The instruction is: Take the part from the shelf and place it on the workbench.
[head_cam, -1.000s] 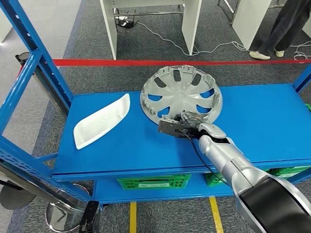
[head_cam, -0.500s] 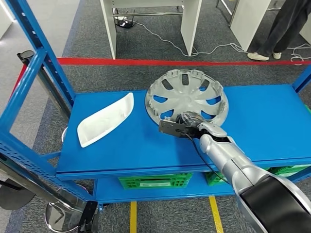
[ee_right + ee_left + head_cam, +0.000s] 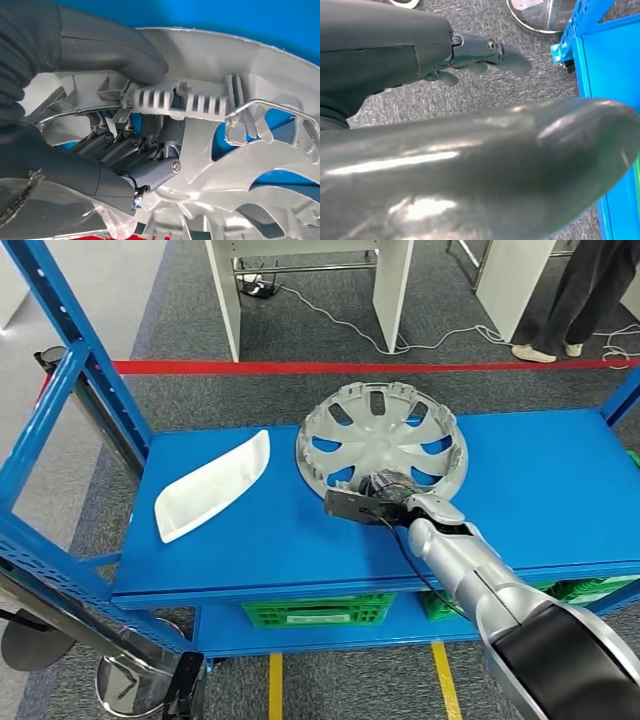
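Observation:
A silver wheel cover (image 3: 381,435) lies on the blue shelf (image 3: 528,490), its ribbed inner side up. My right hand (image 3: 385,495) grips its near rim. In the right wrist view the thumb (image 3: 113,45) presses on top of the wheel cover's rim (image 3: 226,50) and the dark fingers (image 3: 113,145) curl underneath it. A white curved part (image 3: 213,483) lies on the shelf to the left, apart from the hand. My left hand (image 3: 478,47) hangs over the grey carpet beside the shelf's corner, fingers stretched out, holding nothing.
Blue uprights (image 3: 75,360) frame the shelf's left end. Green crates (image 3: 317,612) sit on the lower level. A round metal base (image 3: 128,680) stands at the lower left. Beyond a red floor line (image 3: 302,367) are white table legs (image 3: 226,300) and a person's legs (image 3: 581,290).
The wheel cover has shifted slightly to the right in my right hand's grip. The camera swayed a little; the white part has not moved.

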Tool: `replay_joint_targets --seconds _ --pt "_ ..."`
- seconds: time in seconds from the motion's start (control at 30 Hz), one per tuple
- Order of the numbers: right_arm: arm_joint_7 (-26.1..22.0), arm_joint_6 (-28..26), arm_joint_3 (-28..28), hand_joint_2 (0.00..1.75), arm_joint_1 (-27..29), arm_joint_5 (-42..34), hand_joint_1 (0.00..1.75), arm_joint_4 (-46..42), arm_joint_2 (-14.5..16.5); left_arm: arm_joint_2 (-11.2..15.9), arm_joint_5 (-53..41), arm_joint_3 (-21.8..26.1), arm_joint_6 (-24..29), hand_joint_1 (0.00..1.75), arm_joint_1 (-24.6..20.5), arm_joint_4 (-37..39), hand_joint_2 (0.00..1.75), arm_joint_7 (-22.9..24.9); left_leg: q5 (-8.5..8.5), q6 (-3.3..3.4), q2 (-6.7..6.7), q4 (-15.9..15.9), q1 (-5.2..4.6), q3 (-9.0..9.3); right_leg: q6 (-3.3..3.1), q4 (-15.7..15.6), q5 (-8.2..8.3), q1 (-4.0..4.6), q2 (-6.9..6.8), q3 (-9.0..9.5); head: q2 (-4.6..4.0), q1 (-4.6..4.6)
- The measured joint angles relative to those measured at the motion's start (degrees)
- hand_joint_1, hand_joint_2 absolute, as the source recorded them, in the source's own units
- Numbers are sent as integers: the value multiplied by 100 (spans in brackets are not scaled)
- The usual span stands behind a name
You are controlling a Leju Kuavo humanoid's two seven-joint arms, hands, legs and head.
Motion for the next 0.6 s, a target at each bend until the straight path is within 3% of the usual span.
replay_joint_targets --seconds 0.07,0.17,0.2,0.23,0.27,0.33,0.37,0.4,0.5,0.57,0.6 --pt "1 -1 1 175 -17 2 175 -4 2 1 -2 1 1 0 -3 -1 0 0 -187 -53 -4 246 11 -99 -67 -30 18 -18 -18 22 0 -17" --pt "-9 -10 2 175 -16 13 175 -5 3 2 -24 1 0 0 10 -1 0 4 -680 -111 -5 1258 27 -533 -111 -39 21 -23 -39 30 0 -47" --pt "-12 -20 2 175 -8 19 175 -4 3 2 -40 2 -1 0 20 -1 0 10 -733 -120 -4 1493 30 -632 -112 -38 20 -22 -39 31 0 -47" --pt "-21 -33 1 175 -2 26 175 -4 2 3 -59 3 -1 0 26 -2 0 18 -676 -122 -4 1527 33 -643 -112 -36 19 -22 -34 32 0 -47" --pt "-39 -51 1 175 3 33 175 -4 2 5 -78 4 -2 0 30 -5 0 26 -518 -119 -4 1340 36 -552 -111 -33 18 -23 -27 36 0 -48" --pt "-93 -92 -2 175 8 42 175 -5 2 9 -115 5 -6 0 29 -22 0 40 -140 -100 -7 605 41 -205 -93 -23 12 -17 -14 40 0 -47" --pt "-123 -120 -3 175 10 49 175 -5 2 9 -141 5 -9 0 27 -34 0 48 -45 -83 -11 284 37 -64 -75 -13 10 -7 -5 26 0 -45" --pt "-152 -153 -7 175 14 56 175 -5 2 9 -166 5 -12 0 26 -45 0 60 -16 -66 -14 93 32 11 -48 -7 16 3 2 5 0 -41" --pt "-256 -316 -32 175 36 87 175 -7 -4 9 -253 8 -13 0 43 -97 0 93 -37 16 -12 -5 21 20 43 -10 31 3 16 -56 0 -37" --pt "-346 -470 -42 175 51 117 175 -18 -22 8 -321 11 -3 0 45 -166 0 97 -11 86 -2 -37 36 29 96 182 -106 -10 16 -170 0 -22" --pt "-390 -550 -45 175 62 134 175 -26 -34 7 -361 13 2 0 43 -213 0 108 -1 117 4 -49 42 30 116 452 -253 -15 14 -308 0 -15"
